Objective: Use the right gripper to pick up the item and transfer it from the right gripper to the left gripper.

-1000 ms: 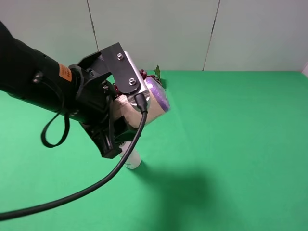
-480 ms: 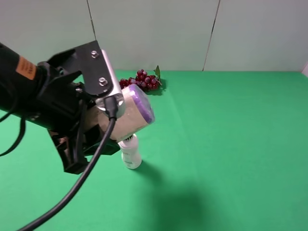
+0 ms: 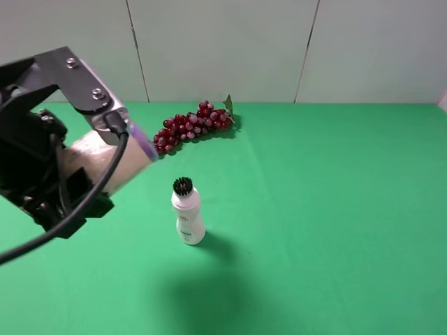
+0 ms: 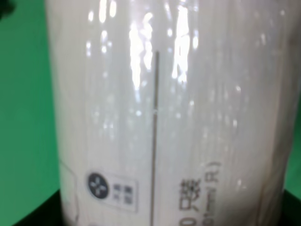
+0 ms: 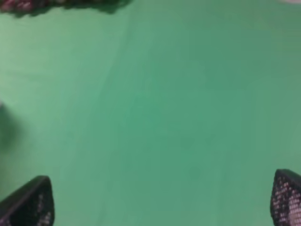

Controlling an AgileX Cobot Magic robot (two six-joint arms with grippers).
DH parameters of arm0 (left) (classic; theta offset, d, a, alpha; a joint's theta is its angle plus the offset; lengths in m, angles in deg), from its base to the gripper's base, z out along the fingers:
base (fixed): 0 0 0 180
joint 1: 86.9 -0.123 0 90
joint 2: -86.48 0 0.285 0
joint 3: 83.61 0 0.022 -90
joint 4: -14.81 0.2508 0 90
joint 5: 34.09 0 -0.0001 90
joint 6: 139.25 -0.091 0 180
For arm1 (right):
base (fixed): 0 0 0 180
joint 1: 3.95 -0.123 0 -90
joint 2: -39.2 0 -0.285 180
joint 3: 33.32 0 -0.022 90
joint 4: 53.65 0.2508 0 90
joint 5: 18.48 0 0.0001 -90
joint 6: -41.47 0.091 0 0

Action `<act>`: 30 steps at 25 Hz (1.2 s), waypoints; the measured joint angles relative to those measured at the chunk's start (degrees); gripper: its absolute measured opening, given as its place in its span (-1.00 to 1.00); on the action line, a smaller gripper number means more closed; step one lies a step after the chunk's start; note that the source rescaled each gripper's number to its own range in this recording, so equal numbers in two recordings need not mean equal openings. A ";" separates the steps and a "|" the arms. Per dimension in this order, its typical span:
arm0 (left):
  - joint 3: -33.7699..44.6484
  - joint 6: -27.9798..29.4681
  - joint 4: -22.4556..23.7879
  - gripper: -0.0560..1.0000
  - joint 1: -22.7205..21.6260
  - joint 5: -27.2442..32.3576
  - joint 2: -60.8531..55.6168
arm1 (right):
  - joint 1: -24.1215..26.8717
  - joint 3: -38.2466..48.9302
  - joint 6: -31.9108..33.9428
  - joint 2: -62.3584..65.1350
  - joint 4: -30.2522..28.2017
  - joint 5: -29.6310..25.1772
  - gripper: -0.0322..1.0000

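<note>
from the high camera i see the left gripper (image 3: 66,178) at the left edge, well above the green table (image 3: 335,209), closed around the cream canister (image 3: 87,157). the canister lies tilted in its grip, the purple lid (image 3: 144,143) pointing toward the middle of the table and sticking out past the grey bolted plate (image 3: 84,87). a black cable (image 3: 77,206) loops down from the plate and crosses the canister's side. on the table just beside and below the lid end, a small white bottle (image 3: 188,220) stands upright with its black bristle top (image 3: 183,186) up, and a bunch of dark red grapes (image 3: 190,125) lies farther back near the wall. the right gripper does not show in this view. on the left wrist camera the canister (image 4: 164,113) fills almost the whole picture, glossy, with a thin seam down its side and small printed label text (image 4: 113,188) at one end; black parts of the gripper sit at both corners beside it, so the grip on it is firm and close. on the right wrist camera the right gripper (image 5: 157,202) hangs over bare green table (image 5: 164,103), its two black fingertips (image 5: 30,205) spread wide at opposite corners with nothing between them. a blurred edge of the grapes (image 5: 19,4) shows in one far corner.
</note>
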 joint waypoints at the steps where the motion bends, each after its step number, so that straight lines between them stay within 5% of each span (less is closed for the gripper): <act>1: 0.14 2.61 1.18 -0.89 0.00 1.44 -0.22 | 1.98 0.00 0.00 0.88 0.00 -0.01 1.00; 9: 1.72 13.64 9.20 -0.89 0.00 8.26 -1.71 | 13.15 0.00 0.17 4.32 0.00 0.09 1.00; 17: 2.92 20.94 15.98 -0.89 -1.48 8.53 -1.77 | 14.95 0.00 0.21 4.37 0.00 0.14 1.00; 23: 2.99 18.27 15.31 -0.89 -13.11 2.85 -1.77 | 14.95 0.00 0.21 4.37 0.00 0.14 1.00; 30: 2.99 6.79 5.92 -0.89 -27.97 -5.43 5.84 | 14.95 0.00 0.21 4.37 0.00 0.14 1.00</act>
